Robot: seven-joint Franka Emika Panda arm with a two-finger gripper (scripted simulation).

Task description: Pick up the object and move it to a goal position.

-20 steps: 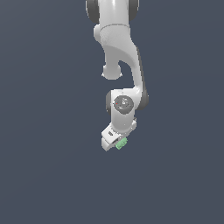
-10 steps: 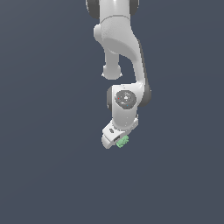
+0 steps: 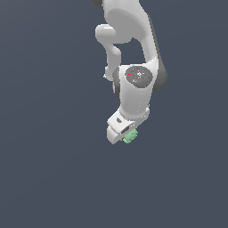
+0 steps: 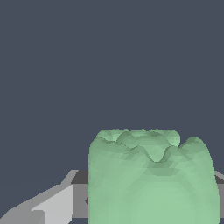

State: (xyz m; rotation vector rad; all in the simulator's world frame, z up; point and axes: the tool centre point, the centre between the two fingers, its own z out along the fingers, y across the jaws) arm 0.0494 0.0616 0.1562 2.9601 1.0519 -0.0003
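Observation:
The object (image 3: 130, 136) is a small light-green bumpy lump, seen in the exterior view at the tip of the white arm, mostly hidden behind the hand. My gripper (image 3: 126, 136) is shut on it and holds it off the ground. In the wrist view the object (image 4: 151, 175) fills much of the picture, with a grey and white finger (image 4: 52, 205) showing beside it. No goal marker shows in either view.
Around the arm (image 3: 136, 84) there is only a plain dark blue-grey background in both views. No other objects or edges show.
The arm has shifted clearly, carrying the green object with it; the object has moved up and to the right in the exterior view. The grip stays the same.

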